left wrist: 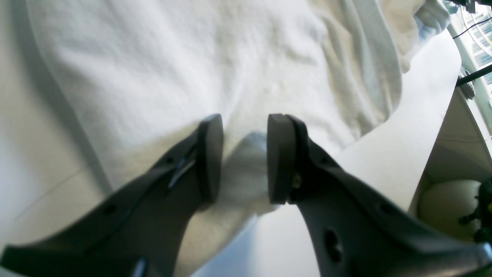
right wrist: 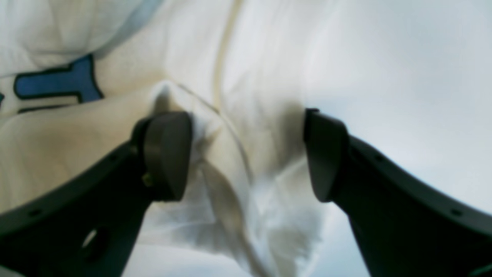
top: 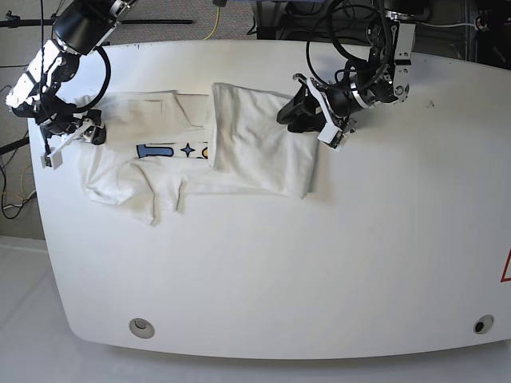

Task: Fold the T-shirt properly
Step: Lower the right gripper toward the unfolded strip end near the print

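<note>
The white T-shirt (top: 255, 136) lies at the table's back left, its right part folded over so only a strip of blue print (top: 172, 151) shows. At the shirt's right edge, my left gripper (top: 297, 113) has its fingers part open above the cloth (left wrist: 246, 154). In the left wrist view that gripper (left wrist: 245, 154) shows plain white fabric (left wrist: 192, 57) ahead. My right gripper (top: 82, 132) is at the shirt's left edge. In the right wrist view it (right wrist: 246, 154) stands wide open astride a rumpled hem (right wrist: 226, 165), with a blue letter (right wrist: 57, 82) beyond.
The white table (top: 319, 263) stretches bare to the front and right. Its edge (left wrist: 442, 127) runs far to the right of my left gripper. Cables (top: 215, 16) hang at the back. Two round holes (top: 141, 327) sit near the front corners.
</note>
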You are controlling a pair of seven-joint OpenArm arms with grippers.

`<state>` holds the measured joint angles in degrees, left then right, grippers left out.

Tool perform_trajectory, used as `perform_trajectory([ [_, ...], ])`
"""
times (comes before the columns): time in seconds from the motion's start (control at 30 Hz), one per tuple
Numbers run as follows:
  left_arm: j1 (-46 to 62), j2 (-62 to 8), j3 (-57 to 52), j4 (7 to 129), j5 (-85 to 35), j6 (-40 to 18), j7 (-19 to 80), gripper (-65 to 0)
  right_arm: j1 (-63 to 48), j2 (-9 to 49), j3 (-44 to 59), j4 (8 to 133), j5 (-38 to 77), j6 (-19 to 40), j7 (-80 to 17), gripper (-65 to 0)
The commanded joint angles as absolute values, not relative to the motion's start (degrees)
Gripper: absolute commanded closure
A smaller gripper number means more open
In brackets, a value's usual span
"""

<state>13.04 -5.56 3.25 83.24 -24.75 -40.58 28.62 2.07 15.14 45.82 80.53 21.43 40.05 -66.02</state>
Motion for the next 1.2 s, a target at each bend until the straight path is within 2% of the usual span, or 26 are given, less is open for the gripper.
perform_trajectory([
  [0.0, 13.3, -6.0, 3.1, 83.2, -23.5, -40.0, 30.4, -19.0, 2.9, 17.5, 47.5, 82.4, 22.7, 40.0, -65.1, -44.5],
  [0.73, 13.6, -5.8, 3.4, 83.4, -24.3, -40.0, 29.7, -18.6, 2.9, 21.7, 51.4, 80.4, 26.1, 40.0, -66.0, -45.0],
  [0.93, 13.6, -5.8, 3.3, 83.5, -24.4, -40.0, 29.6, -18.7, 2.9, 19.9, 51.0, 80.4, 25.5, 40.0, -66.1, -45.2],
  [1.0, 13.5, -5.8, 3.2, 83.4, -24.4, -40.0, 29.5, -18.8, 2.9, 15.9, 50.7, 82.9, 24.3, 40.0, -67.5, -45.3],
  [1.17, 13.6, -5.8, 3.1, 83.5, -24.4, -40.0, 29.4, -18.9, 2.7, 11.9, 50.6, 85.4, 23.2, 40.0, -68.8, -45.3],
])
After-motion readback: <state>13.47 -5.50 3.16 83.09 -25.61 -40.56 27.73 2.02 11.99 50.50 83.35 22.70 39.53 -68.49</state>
